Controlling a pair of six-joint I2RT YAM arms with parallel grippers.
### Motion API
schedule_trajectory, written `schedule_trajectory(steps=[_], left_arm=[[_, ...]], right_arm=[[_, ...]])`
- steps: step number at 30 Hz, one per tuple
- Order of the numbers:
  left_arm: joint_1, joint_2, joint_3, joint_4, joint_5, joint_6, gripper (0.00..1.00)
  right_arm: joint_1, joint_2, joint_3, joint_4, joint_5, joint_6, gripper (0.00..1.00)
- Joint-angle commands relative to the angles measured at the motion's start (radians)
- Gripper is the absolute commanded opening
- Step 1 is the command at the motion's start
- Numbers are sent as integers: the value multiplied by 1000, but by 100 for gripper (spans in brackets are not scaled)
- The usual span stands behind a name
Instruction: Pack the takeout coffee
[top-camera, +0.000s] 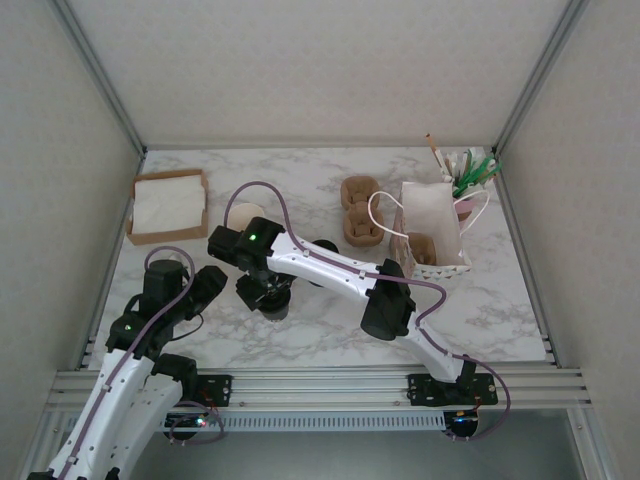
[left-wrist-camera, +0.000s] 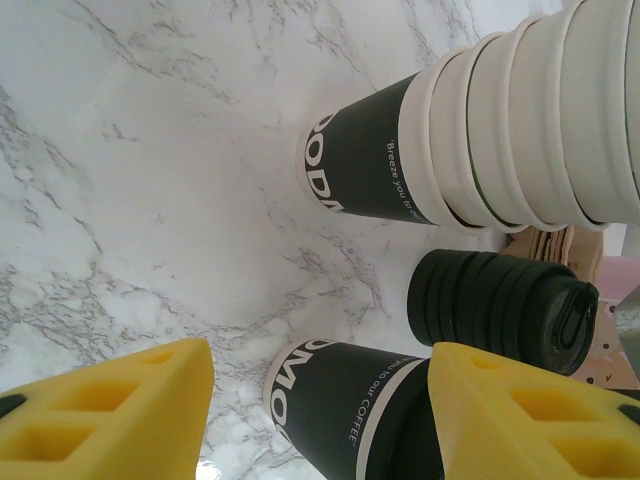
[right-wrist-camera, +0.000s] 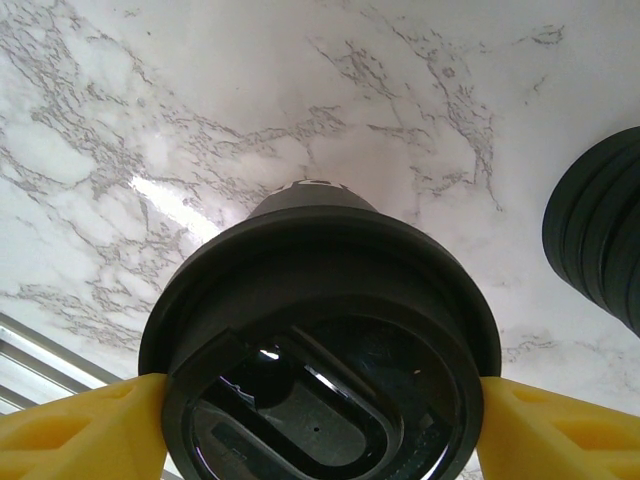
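Right wrist: right gripper closed on the takeout coffee, one yellow finger pressed against each side of the black lid's rim. Dark cup body visible beyond the lid, base toward the marble bench. Cannot tell whether it rests there or is lifted.

Top external: coffee is left of centre under the right wrist, well apart from the white paper bag at right rear. The bag holds a brown carrier.

Left wrist: left gripper part open, fingers apart. The cup's lower body lies between them in this view; contact unclear. Stack of lidless cups and stack of lids stand just beside it.

Risks (judgement):
- Grip is on the lid, not the cup wall. If the lid is not fully seated, a lift could pull it off and drop the cup.
- Squeeze may warp the rim and pop the lid.
- A swing toward the bag could clip the nearby stack of lids.
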Motion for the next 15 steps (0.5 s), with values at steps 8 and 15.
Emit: schedule_trajectory(steps=[8, 15], left_arm=[[13, 1, 1, 22, 21, 15, 59], [13, 9, 21, 28, 25, 25, 58]], right_arm=[[-15, -10, -46, 27, -8, 9, 72], [-15, -67, -50, 21, 21, 16, 71]])
